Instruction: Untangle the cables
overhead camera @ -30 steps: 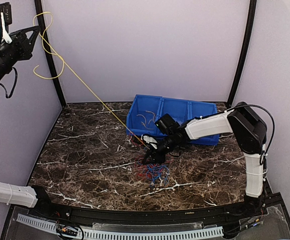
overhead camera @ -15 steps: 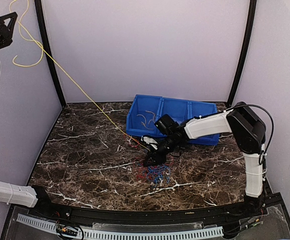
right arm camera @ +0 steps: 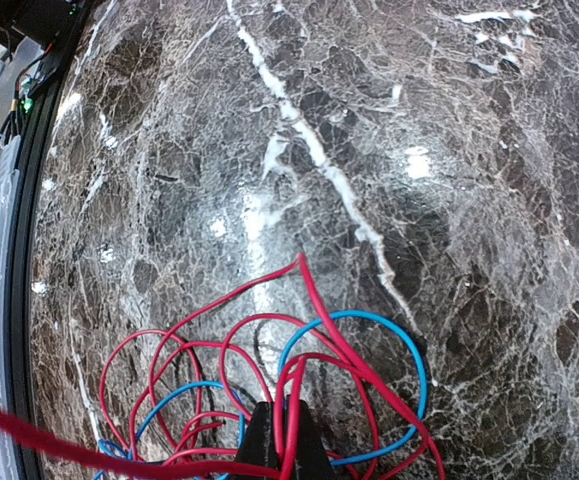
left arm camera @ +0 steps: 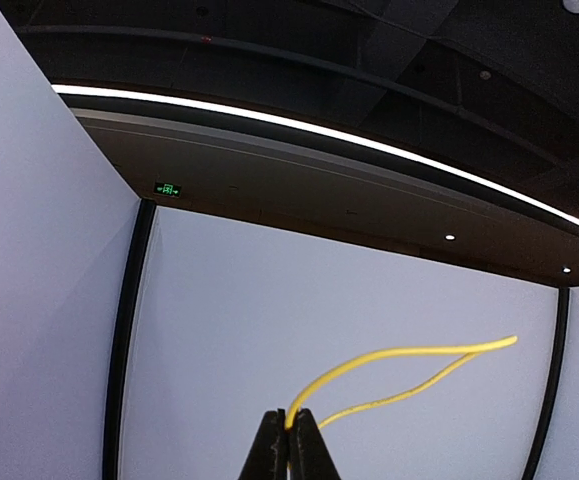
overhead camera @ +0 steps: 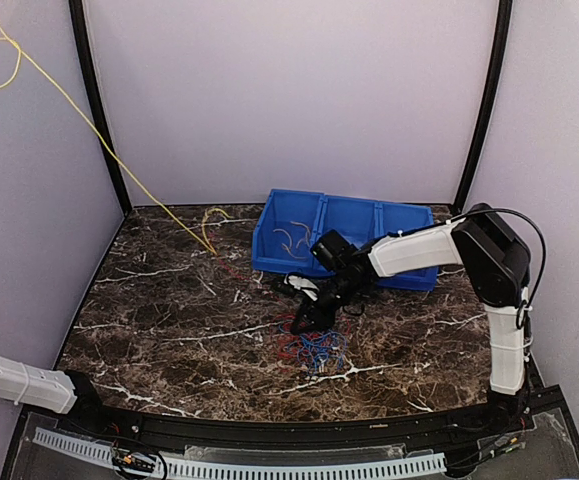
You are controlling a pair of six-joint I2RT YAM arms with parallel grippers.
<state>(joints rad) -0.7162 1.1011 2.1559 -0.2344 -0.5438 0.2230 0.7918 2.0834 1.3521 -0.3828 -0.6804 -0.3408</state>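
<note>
- Top external: yellow cable (overhead camera: 99,135) slants from upper left down to the marble table (overhead camera: 169,310), ending left of the blue bin (overhead camera: 369,225). The red-blue bunch (overhead camera: 309,345) lies mid-frame under the right gripper (overhead camera: 304,318).
- Left wrist: left gripper (left arm camera: 289,415) is pressed together on the yellow cable, which is thin, glossy and springy. Best drawn off slow and straight.
- Right wrist: right gripper (right arm camera: 274,440) pinches a red loop (right arm camera: 299,265). The stone is slick, so pin firmly.
</note>
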